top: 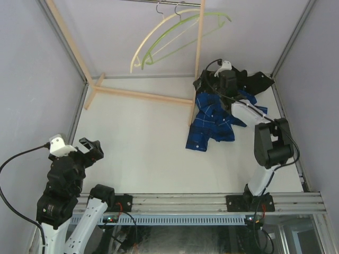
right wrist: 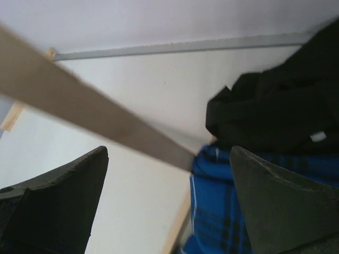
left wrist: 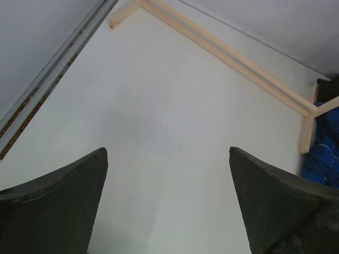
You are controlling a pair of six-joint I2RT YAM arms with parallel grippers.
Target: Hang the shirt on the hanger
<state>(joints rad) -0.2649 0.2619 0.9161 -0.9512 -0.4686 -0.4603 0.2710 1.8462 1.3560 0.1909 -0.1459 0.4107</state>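
Progress is nil: the shirt (top: 258, 81) lies bunched in the far right corner of the counter (top: 143, 143), seemingly overlapping a blue plaid shirt (top: 212, 124), right fingers (right wrist: 280, 206) spread above, left fingers (left wrist: 58, 201) spread idle, hanger (top: 180, 37) bare.

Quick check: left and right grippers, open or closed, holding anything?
Left gripper: open, holding nothing.
Right gripper: open, holding nothing, close to the black shirt but not gripping it.
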